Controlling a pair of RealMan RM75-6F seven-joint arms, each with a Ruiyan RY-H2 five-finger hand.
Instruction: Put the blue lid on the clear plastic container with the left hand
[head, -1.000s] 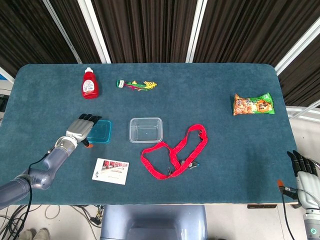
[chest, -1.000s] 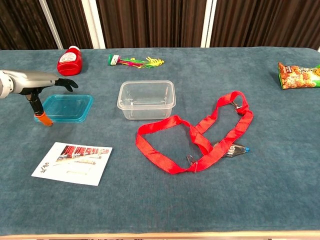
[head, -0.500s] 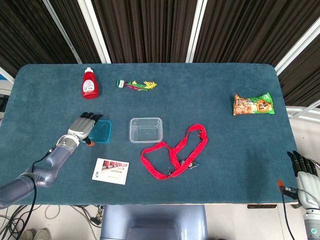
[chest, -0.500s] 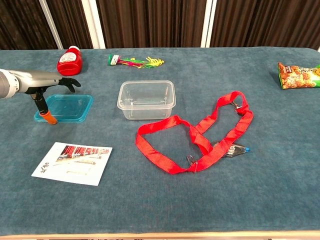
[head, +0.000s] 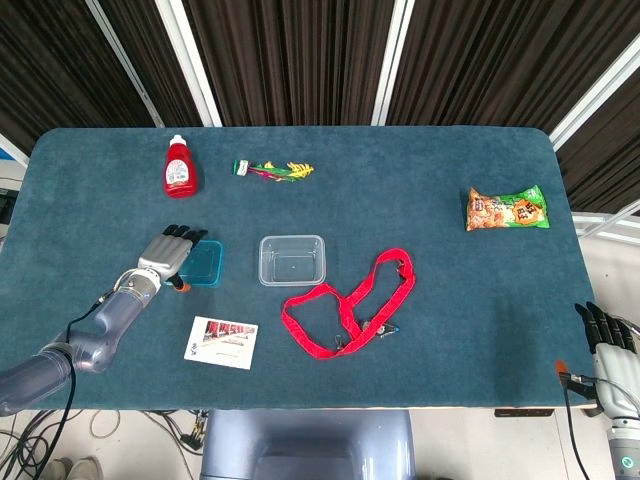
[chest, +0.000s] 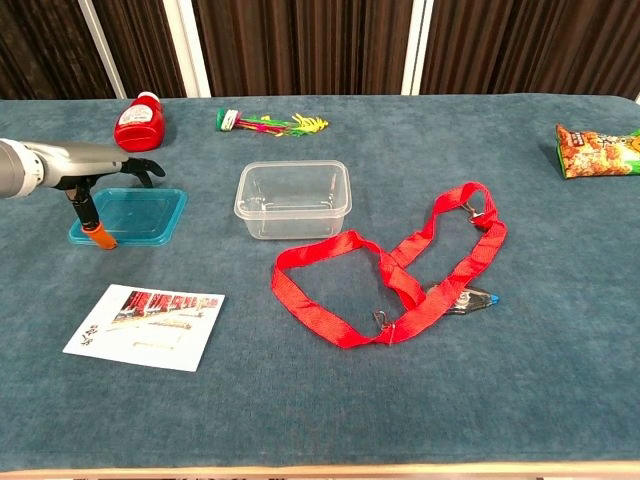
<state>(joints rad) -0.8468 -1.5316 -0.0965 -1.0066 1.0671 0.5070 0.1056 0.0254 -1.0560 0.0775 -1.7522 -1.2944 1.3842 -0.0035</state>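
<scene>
Desk (head: 420, 170): blue-green felt, grippy nap. A flat lid lying on it gives my fingers little edge to get under; I judge the biggest risk is pushing the lid along the cloth instead of lifting it.

Red lanyard (head: 350, 305): loops sprawl just in front of the container, one strap near its front edge. If I carry the lid low and swing wide, a finger could snag the strap and drag the container with it.

Clear plastic container (chest: 293, 199): open, upright, mid-desk, apart from the lid to its left. Light and thin-walled by the look of it; pressing the lid on off-centre could tip or skid it, as nothing braces it.

Blue lid (chest: 133, 215): flat on the desk, left of the container, not lifted. It looks shallow and slick, so a weak pinch may let it tilt or drop on the way over.

My left robot hand (head: 170, 252): over the lid's left edge, fingers stretched forward and apart, thumb pointing down with its orange tip at the lid's near corner. Holds nothing. Whether the thumb tip touches the lid I cannot tell.

My right robot hand (head: 606, 345): parked at the desk's near right corner, fingers extended, holding nothing; no threat from there.

Printed card (chest: 146, 324): just in front of the lid; a low wrist could brush it.
</scene>
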